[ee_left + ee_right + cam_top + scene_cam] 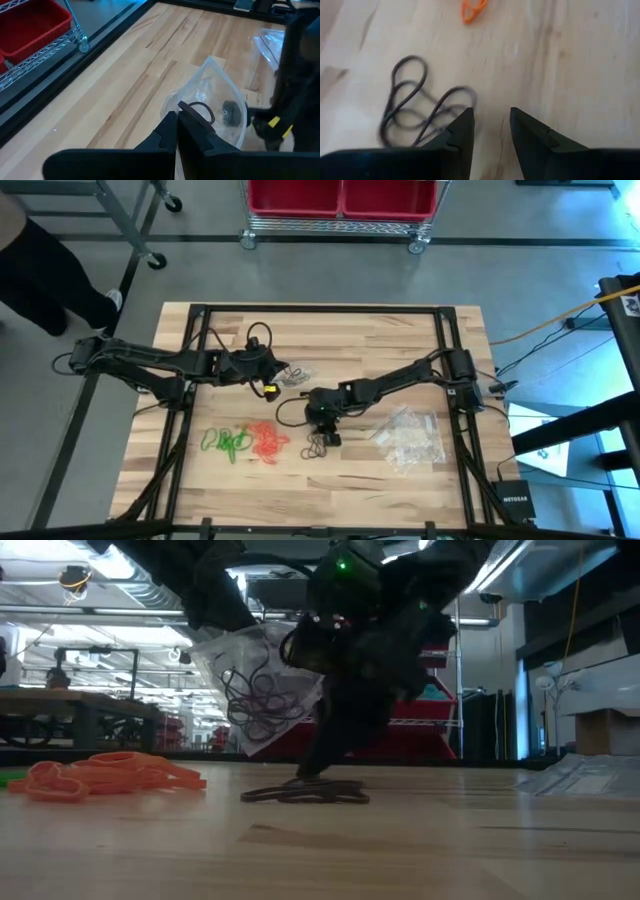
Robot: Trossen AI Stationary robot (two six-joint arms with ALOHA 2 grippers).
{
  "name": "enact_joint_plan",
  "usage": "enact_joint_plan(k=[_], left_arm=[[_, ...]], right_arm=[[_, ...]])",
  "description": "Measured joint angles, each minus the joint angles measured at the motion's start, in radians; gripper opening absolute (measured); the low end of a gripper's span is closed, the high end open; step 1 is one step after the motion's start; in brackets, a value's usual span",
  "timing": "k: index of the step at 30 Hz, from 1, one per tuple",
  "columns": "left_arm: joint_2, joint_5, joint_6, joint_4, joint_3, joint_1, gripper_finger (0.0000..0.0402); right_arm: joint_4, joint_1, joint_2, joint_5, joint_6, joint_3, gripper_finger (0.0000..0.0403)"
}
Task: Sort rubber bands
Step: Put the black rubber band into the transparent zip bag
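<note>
Okay, right gripper is down at the table near mid-board, fingers parted with a clear gap and nothing between them, tips just beside a small pile of black rubber bands lying flat on the wood. In the low view that black pile sits under the right arm, touching the tabletop. Left gripper is raised above the table toward the far side, fingers clenched on the edge of a clear plastic bag that hangs from it; dark bands show inside the bag. Orange-red rubber bands lie in a heap left of the black pile, and bright green rubber bands lie just beside the orange ones, farther left. More clear bags lie spread on the table's right part, apart from the bands. A person's dark-clothed leg stands off the table's far left corner.
</note>
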Motion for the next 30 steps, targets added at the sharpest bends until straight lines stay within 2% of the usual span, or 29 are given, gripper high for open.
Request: enact_joint_plan(k=[6, 11, 14, 20, 30], left_arm=[[0.000, 0.000, 0.000, -0.003, 0.000, 0.000, 0.0000], [0.000, 0.000, 0.000, -0.002, 0.000, 0.000, 0.0000], [0.000, 0.000, 0.000, -0.003, 0.000, -0.001, 0.0000], [0.000, 0.002, 0.000, -0.001, 0.000, -0.001, 0.0000], [0.000, 0.004, 0.003, 0.005, 0.000, -0.001, 0.0000]], right_arm=[[-0.051, 0.009, -0.003, -0.016, -0.002, 0.062, 0.0117], [-0.044, 0.044, 0.005, 0.127, -0.009, 0.062, 0.0117], [-0.050, 0.039, 0.033, 0.157, -0.009, 0.060, 0.0117], [-0.054, 0.040, 0.064, 0.134, 0.001, 0.064, 0.0117], [-0.083, 0.053, 0.009, 0.103, 0.014, 0.115, 0.0117]])
